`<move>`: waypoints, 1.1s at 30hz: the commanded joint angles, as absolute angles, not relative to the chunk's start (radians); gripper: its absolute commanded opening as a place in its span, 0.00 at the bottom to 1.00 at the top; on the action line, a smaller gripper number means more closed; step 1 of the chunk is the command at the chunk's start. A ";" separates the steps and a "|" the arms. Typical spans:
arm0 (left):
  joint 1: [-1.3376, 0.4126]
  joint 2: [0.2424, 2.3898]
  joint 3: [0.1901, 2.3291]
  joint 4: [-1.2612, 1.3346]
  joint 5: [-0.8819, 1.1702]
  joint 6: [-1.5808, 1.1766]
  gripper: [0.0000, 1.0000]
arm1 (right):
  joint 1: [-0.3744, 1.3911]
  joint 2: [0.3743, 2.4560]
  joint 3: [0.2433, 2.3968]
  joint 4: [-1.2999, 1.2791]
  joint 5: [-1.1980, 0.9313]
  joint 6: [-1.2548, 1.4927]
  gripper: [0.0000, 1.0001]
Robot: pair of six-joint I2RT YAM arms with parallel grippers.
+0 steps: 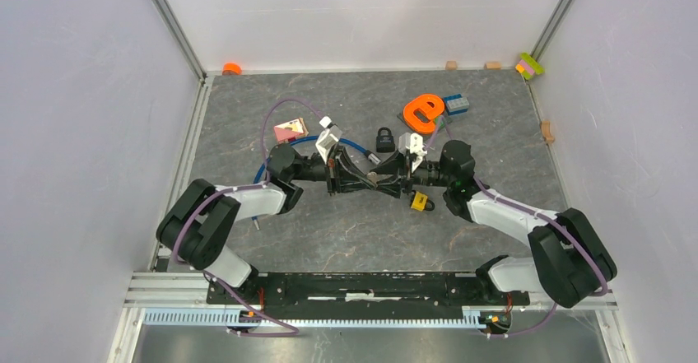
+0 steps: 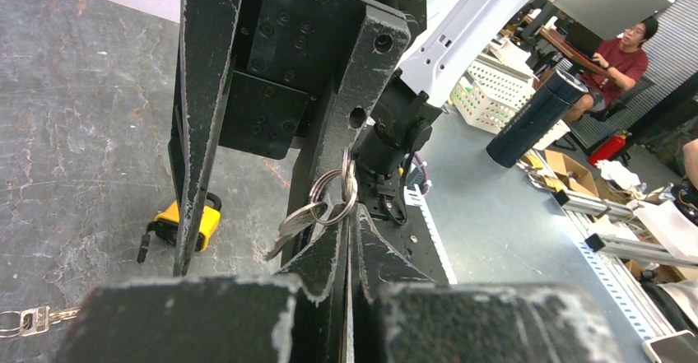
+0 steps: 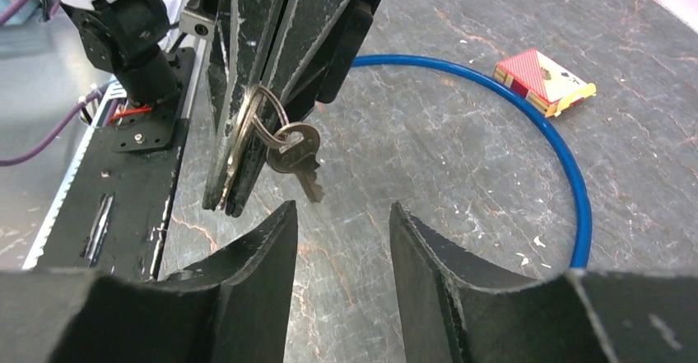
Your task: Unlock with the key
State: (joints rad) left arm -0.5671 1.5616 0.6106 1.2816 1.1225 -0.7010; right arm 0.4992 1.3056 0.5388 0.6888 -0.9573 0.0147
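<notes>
Mid-handover, near the yellow padlock (image 1: 422,202) — key (image 3: 294,151) dangling from the clamped-shut left gripper (image 2: 346,239), right gripper (image 3: 342,215) spread open just short of it — next, by the look of it, closing squarely on the key's head.

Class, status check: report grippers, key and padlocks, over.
Left gripper shut on key ring, keys dangling. Right gripper open, facing the keys. Yellow padlock, black padlock untouched.
</notes>
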 commanded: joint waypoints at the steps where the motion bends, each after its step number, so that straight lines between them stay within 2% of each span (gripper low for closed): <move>1: -0.568 1.502 0.595 1.259 1.075 -0.640 0.02 | 0.495 1.322 0.546 0.863 -0.972 0.129 0.50; 8: -0.573 1.457 0.593 1.136 1.020 -0.545 0.02 | 0.500 1.320 0.514 0.968 -0.984 0.188 0.52; 19: -0.586 1.448 0.589 1.121 1.030 -0.529 0.02 | 0.505 1.341 0.538 0.938 -0.935 0.173 0.30; 27: -0.585 1.441 0.582 1.116 1.047 -0.518 0.02 | 0.499 1.326 0.558 0.815 -0.883 0.071 0.15; 33: -0.584 1.403 0.581 0.966 1.082 -0.388 0.02 | 0.480 1.279 0.568 0.679 -0.869 -0.092 0.04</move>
